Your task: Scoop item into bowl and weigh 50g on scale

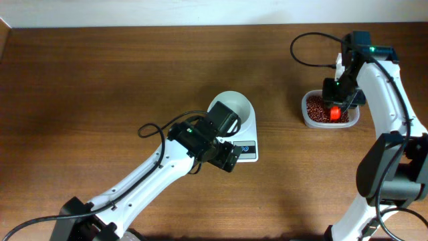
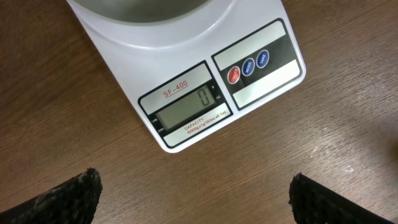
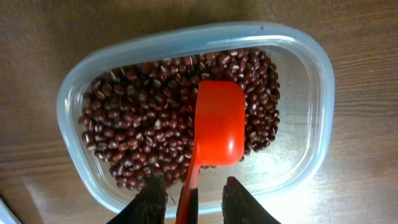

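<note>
The white bowl (image 1: 233, 108) stands on the white scale (image 1: 245, 150). In the left wrist view the scale (image 2: 186, 74) reads 0 and the bowl's rim (image 2: 143, 9) shows at the top edge. My left gripper (image 2: 196, 199) is open and empty above the table, just in front of the scale. The red-brown beans (image 3: 143, 130) lie in a clear plastic container (image 3: 314, 124) at the right (image 1: 311, 115). A red scoop (image 3: 219, 121) lies over the beans, and no beans show on it. My right gripper (image 3: 194, 200) is closing, with the scoop's handle between its fingers and gaps on both sides.
The left arm (image 1: 147, 177) stretches from the lower left to the scale. The right arm stands along the right edge (image 1: 394, 134). A black cable (image 1: 311, 50) loops behind the container. Brown wooden table all round.
</note>
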Tool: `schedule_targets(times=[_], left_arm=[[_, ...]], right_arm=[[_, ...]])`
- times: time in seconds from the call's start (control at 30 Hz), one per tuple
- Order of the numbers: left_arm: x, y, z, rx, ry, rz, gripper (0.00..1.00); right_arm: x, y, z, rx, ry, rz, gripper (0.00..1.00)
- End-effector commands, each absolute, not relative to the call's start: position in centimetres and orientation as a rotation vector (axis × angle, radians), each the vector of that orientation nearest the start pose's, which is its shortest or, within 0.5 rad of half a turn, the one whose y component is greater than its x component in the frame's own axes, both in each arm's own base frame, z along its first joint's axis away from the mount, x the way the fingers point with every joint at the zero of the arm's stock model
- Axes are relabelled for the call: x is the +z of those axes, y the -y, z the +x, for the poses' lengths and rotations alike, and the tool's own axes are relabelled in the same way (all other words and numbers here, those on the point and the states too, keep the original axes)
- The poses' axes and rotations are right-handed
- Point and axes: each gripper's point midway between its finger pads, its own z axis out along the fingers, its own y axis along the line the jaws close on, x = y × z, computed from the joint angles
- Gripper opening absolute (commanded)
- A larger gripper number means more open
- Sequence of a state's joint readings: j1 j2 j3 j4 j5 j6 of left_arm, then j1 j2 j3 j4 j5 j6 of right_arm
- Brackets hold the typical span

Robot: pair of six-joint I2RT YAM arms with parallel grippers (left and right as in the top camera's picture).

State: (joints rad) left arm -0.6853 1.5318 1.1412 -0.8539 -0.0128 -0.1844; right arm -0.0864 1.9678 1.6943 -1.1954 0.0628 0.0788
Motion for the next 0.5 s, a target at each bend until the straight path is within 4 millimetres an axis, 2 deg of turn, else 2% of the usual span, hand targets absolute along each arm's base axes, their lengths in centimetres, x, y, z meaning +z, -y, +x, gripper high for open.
schedule_targets(times=[0.0, 0.13, 0.3, 0.47], left_arm=[[11.09, 21.45, 26.80, -0.177, -2.737, 0.678, 0.99], [11.09, 21.45, 26.80, -0.177, -2.737, 0.678, 0.99], [11.09, 21.45, 26.80, -0.177, -2.737, 0.678, 0.99], [11.09, 21.45, 26.80, -0.177, -2.737, 0.678, 0.99]], right_arm=[[10.80, 4.70, 39.13, -0.097, -3.017, 0.274, 0.30], [10.04, 4.67, 38.79, -0.098, -3.029, 0.275, 0.30], [10.08, 4.72, 39.07, -0.098, -3.018, 0.274, 0.24], [10.15, 4.80, 39.63, -0.098, -2.994, 0.275, 0.23]])
